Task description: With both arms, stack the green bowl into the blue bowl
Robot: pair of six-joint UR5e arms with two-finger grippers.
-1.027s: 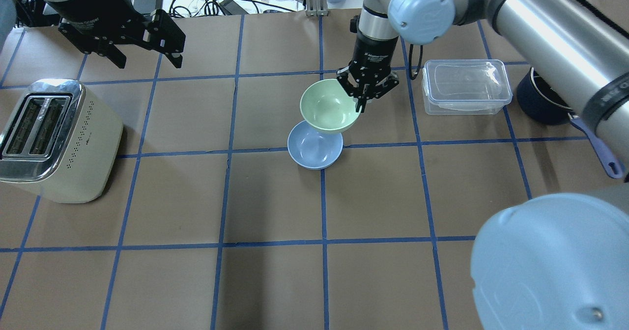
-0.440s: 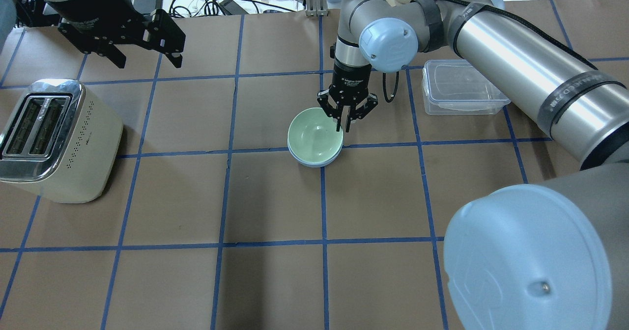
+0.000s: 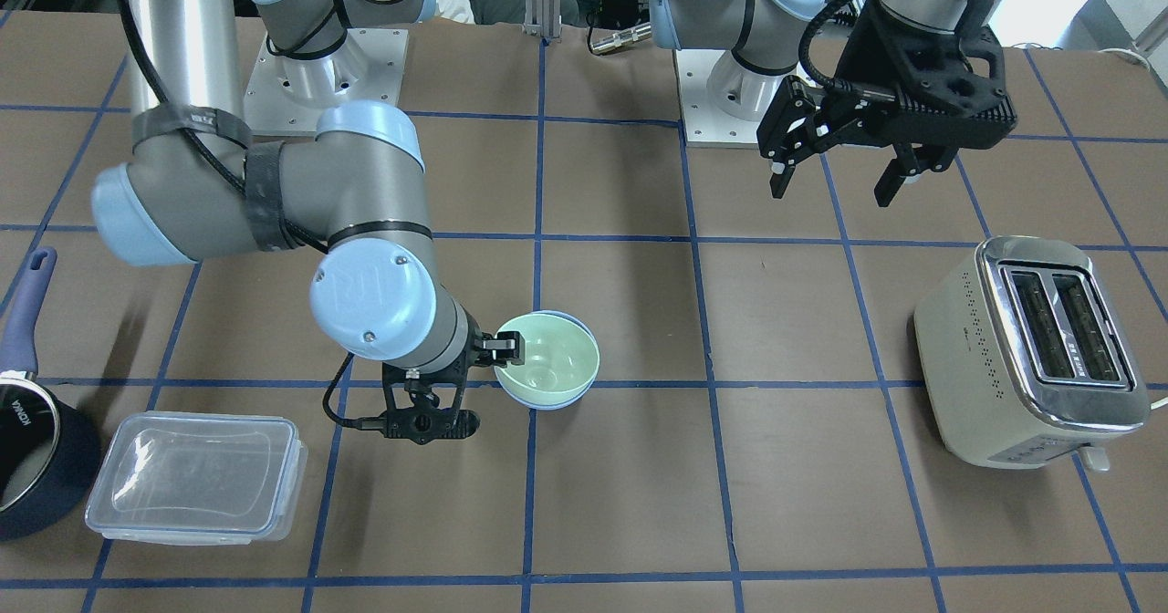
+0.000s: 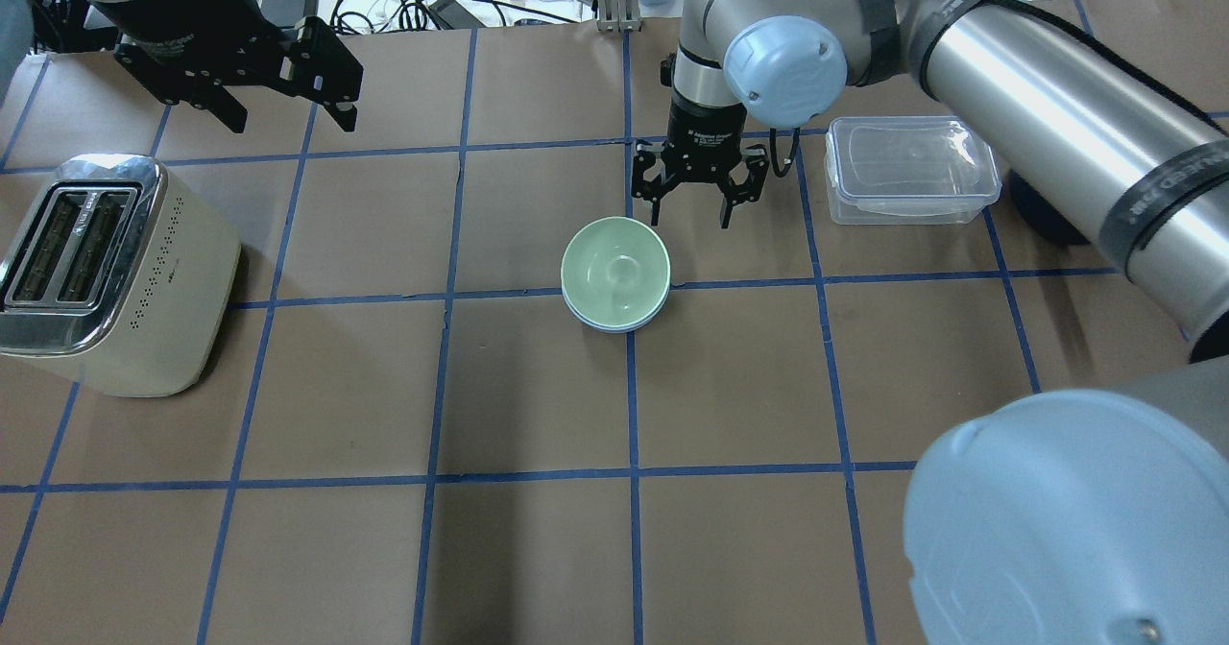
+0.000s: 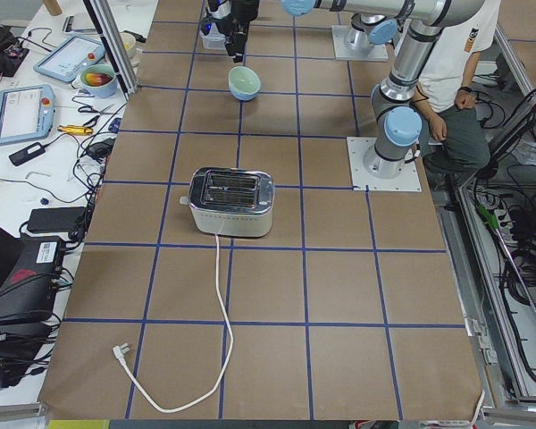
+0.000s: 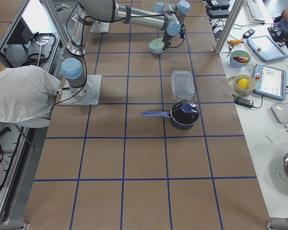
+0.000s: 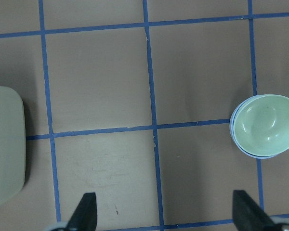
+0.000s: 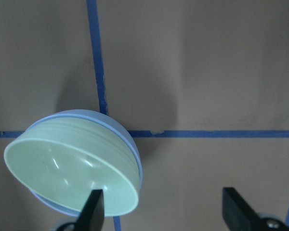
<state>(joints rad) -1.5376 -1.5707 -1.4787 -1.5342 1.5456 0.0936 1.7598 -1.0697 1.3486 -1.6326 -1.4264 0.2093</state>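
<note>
The green bowl (image 4: 614, 269) sits nested inside the blue bowl (image 4: 619, 328) near the table's middle; only a thin blue rim shows around it. My right gripper (image 4: 689, 220) is open and empty, just behind the stacked bowls and apart from them. Its wrist view shows the green bowl (image 8: 67, 178) in the blue bowl (image 8: 133, 147) beside the left fingertip (image 8: 92, 211). My left gripper (image 4: 288, 127) is open and empty, high over the far left of the table. Its wrist view shows the stacked bowls (image 7: 265, 127) at the right edge.
A cream toaster (image 4: 106, 271) stands at the left. A clear lidded container (image 4: 907, 170) lies right of the right gripper. A dark saucepan (image 6: 185, 114) with a blue handle stands right of the container. Cables and tools lie past the table's far edge.
The right gripper lowered the green bowl into the blue bowl, let go, opened and drew back toward the far side. The left arm has not moved.
</note>
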